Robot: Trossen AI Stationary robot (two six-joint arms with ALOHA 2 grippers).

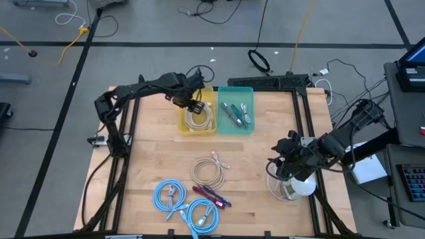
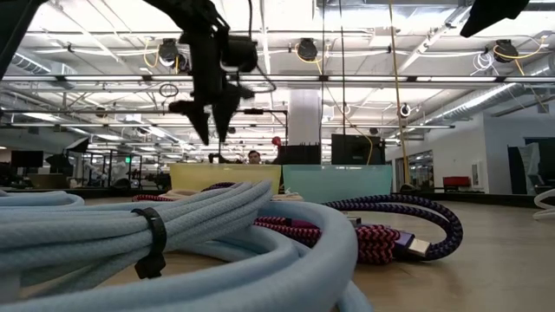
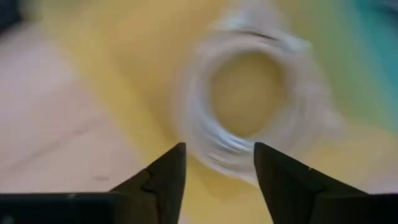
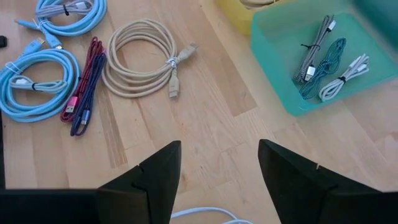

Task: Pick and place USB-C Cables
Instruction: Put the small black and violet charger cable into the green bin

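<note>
Blue cable coil (image 2: 130, 234) foreground | left tool (image 1: 193, 106) parted over yellow bin (image 1: 184, 123) (empty-fingered) | right tool (image 4: 217, 168) parted

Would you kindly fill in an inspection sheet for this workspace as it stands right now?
Surface: wooden table, bare between items.
Job's things: white coil in the yellow bin; short cables in the teal bin; beige coil, two light blue coils and the maroon and purple cables on the table.
Clutter: white cord with bulb beside the right gripper.
Grippers: left gripper over the yellow bin, jaws open, empty; right gripper waits at the table's right, jaws open.
Cables: black and yellow cords on the floor.
Surroundings: a person far behind.
</note>
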